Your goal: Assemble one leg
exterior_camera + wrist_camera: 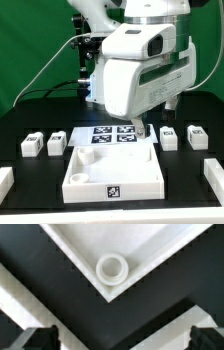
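On the table, middle: wide white tray (85,190) sitting square, with a black-and-white marker on its near wall.
Behind the tray: the marker board (112,133) lies flat with four black tags, right up at the tray's far edge. Touching or just beside, cannot tell.
Exterior view's left: two legs side by side, the far-left leg (31,144) and the second leg (56,142). Each is a small white block with its marker facing the camera, and both sit apart from the tray.
Exterior view's right: two more, the third leg (168,137) near the tray's far right corner and the far-right leg (196,134) beyond it, markers showing too.
Near corners: a white part (5,180) is cut off by the left edge and a second white part (214,172) by the right edge. What they are, cannot tell.
In the way: the arm's big white body (140,60) hangs over the marker board and blocks the table behind it, with the green backdrop (30,40) beyond.
Wrist view: we're over one tray corner, its socket (111,269) a clean white ring, black table on either side.
Gripper (122,339): dark fingers (40,339) spread wide, nothing between them, touching nothing.
Task's thing: all four legs rest on the table, none held.
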Motion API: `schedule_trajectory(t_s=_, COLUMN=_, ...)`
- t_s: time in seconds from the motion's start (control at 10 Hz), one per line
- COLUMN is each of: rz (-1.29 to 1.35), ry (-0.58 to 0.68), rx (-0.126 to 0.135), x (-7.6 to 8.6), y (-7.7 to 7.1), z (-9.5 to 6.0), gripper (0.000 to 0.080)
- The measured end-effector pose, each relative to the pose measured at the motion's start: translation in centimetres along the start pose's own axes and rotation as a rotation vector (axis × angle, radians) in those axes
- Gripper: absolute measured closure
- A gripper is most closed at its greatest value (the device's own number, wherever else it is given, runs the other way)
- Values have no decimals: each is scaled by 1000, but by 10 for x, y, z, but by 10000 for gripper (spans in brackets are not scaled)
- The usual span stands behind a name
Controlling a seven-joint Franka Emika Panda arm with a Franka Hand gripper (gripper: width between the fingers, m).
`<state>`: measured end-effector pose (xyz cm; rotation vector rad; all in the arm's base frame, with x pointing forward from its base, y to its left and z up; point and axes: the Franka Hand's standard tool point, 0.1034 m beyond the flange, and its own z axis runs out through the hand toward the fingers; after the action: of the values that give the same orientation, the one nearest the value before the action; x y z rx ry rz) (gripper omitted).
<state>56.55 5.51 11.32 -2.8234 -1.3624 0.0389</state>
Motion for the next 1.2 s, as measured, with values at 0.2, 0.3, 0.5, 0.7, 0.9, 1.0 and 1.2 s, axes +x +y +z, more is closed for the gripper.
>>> schedule_trajectory(t_s=0.2, rz=0, ry=0, rx=0, x=0, y=0, z=0, gripper=150)
schedule_trajectory(t_s=0.3, rz=-8, ry=0, rx=0, x=0, y=0, z=0, gripper=150)
schedule_trajectory(t_s=0.5, rz=-79, ry=0, rx=-2, x=-8, y=-9, z=3, gripper=150)
schedule_trajectory(t_s=0.7, rz=-340, ry=-13, rx=9, x=-49, y=-39, z=12, gripper=150)
schedule_trajectory(t_s=0.9, rz=-578, ry=-9, rx=0, x=-75, y=-43, z=24, gripper=150)
schedule_trajectory(t_s=1.0, rz=-678, ry=-4, rx=-9, x=-79, y=-42, z=26, gripper=150)
schedule_trajectory(t_s=1.2, rz=-711, ry=-6, rx=-9, x=-80, y=-41, z=27, gripper=150)
